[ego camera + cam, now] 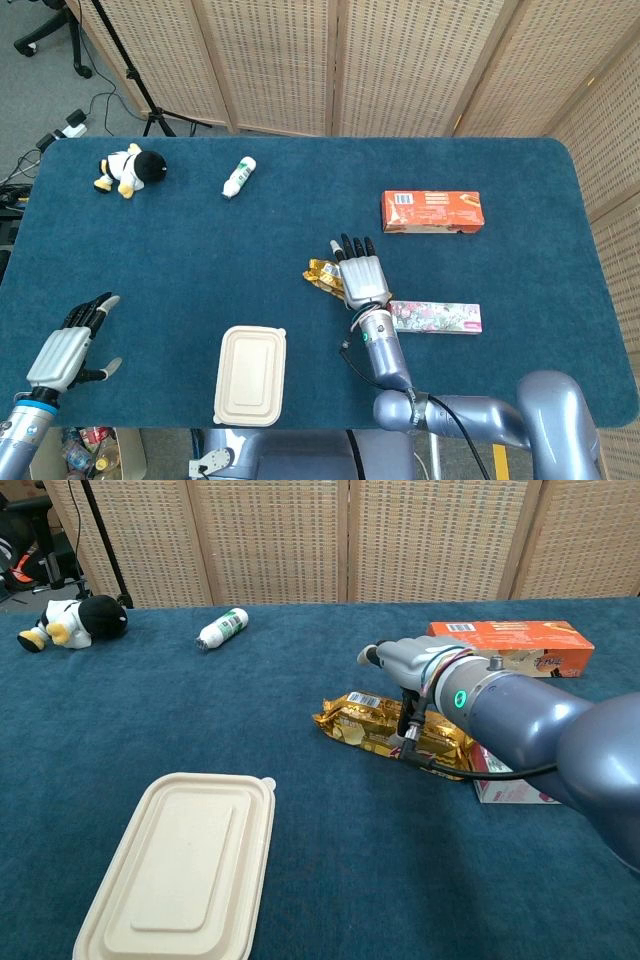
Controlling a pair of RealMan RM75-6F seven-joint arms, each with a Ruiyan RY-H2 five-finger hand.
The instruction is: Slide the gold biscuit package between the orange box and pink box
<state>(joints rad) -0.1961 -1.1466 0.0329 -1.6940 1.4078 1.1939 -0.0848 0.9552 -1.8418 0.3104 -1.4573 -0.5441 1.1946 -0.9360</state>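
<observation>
- My right robot hand lies flat, palm down, fingers extended and together pointing far, on top of the crinkly gold foil biscuit package; pressing, not gripping, nothing enclosed.
- In the chest view that robot hand covers the package's right part; the left end with the barcode sticks out bare.
- Gold package sits on the blue carpeted surface, middle of the scene, long axis running left-right, slightly tilted so the right end comes nearer.
- Its right end looks to be touching or just beside the left end of the pink floral rectangular box; cannot tell which, my forearm hides the junction.
- Orange rectangular cardboard box lies farther and to the right, long axis left-right, roughly parallel to the pink box, a bare strip of surface between them.
- Key relation: the gap lies right and slightly far of the package; I judge the push has to go rightward and a bit far, or the pink box's end blocks it.
- Right robot hand is plainly the nearer one; my left robot hand hovers at the near left corner, fingers loosely extended, holding nothing, well apart from everything.
- Package not yet between the boxes.
</observation>
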